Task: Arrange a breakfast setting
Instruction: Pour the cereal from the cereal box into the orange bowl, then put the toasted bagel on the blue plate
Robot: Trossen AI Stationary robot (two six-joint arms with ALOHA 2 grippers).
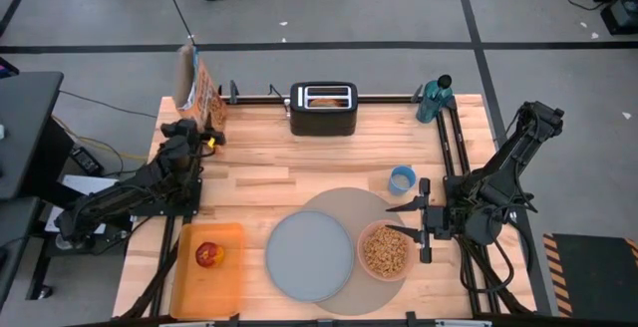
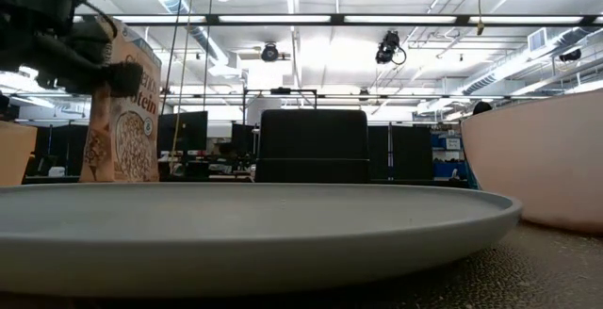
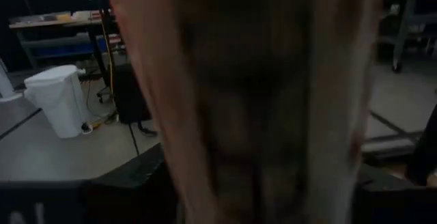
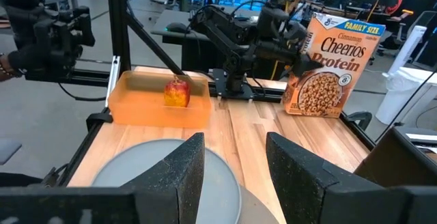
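Note:
On the round grey-tan placemat lie a grey plate and a pink bowl filled with brown cereal pieces. A red apple sits in the orange tray at the near left. A cereal box stands upright at the far left corner. My left gripper is right at the box, which fills the left wrist view. My right gripper hovers open at the bowl's far rim, with nothing between its fingers.
A black toaster with a browned piece in its slot stands at the far edge. A teal bottle stands at the far right, and a small blue cup is beside the placemat. Bare wood lies between toaster and placemat.

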